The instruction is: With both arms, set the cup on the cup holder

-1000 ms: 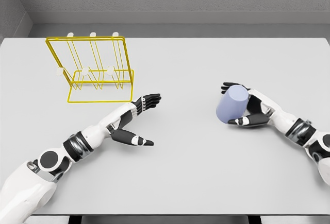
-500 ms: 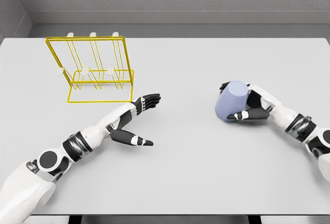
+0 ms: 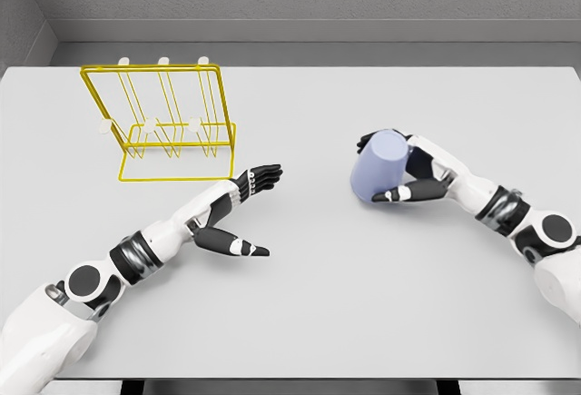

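Lavender cup point(image 3: 379, 170): tilted, gripped by right hand point(image 3: 419, 177). Left hand point(image 3: 238, 206): fingers extended, nothing held, near yellow wire cup holder point(image 3: 163, 123).

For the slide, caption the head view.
Right hand grips the blue cup on the grey table; left hand lies open near the yellow cup holder.

One blue cup point(image 3: 379, 166), one yellow wire cup holder point(image 3: 163, 123) with seemingly six pegs, two hands
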Controlling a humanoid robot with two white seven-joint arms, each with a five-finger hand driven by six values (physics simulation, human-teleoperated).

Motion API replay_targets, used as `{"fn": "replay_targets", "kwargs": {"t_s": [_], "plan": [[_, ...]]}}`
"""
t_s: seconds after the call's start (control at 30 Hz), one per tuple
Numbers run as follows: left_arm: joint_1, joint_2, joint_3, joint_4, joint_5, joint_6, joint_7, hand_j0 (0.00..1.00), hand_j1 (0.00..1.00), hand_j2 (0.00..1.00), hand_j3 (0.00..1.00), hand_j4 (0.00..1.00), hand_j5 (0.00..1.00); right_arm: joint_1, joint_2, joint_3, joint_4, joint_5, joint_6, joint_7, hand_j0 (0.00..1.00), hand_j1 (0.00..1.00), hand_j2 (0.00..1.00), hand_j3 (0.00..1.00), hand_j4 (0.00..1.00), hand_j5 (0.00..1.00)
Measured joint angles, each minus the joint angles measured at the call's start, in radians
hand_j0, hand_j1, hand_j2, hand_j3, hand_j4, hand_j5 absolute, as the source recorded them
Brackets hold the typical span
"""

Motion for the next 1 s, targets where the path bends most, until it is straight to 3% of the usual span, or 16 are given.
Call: {"fn": "replay_targets", "kwargs": {"t_s": [0.33,0.83,0.9,1.0], "plan": [[-0.002,0.001,0.001,0.004,0.0,0.009,0.001,1.0,1.0,1.0,1.0,1.0,1.0,0.003,0.116,0.009,0.01,0.06,0.003,0.0,0.7,0.7,0.7,0.7,0.7,0.7],[0.002,-0.046,0.042,0.028,-0.008,0.023,0.001,1.0,1.0,1.0,1.0,1.0,1.0,0.0,0.181,0.057,0.055,0.113,0.011,0.0,0.71,0.71,0.71,0.71,0.71,0.71],[0.005,-0.048,0.047,0.029,-0.01,0.023,-0.002,1.0,1.0,1.0,1.0,1.0,1.0,0.002,0.186,0.06,0.058,0.116,0.012,0.0,0.79,0.79,0.79,0.79,0.79,0.79],[0.005,-0.048,0.05,0.029,-0.01,0.023,-0.003,1.0,1.0,1.0,1.0,1.0,1.0,-0.002,0.19,0.061,0.06,0.119,0.012,0.0,0.98,0.98,0.98,0.98,0.98,0.98]]}}
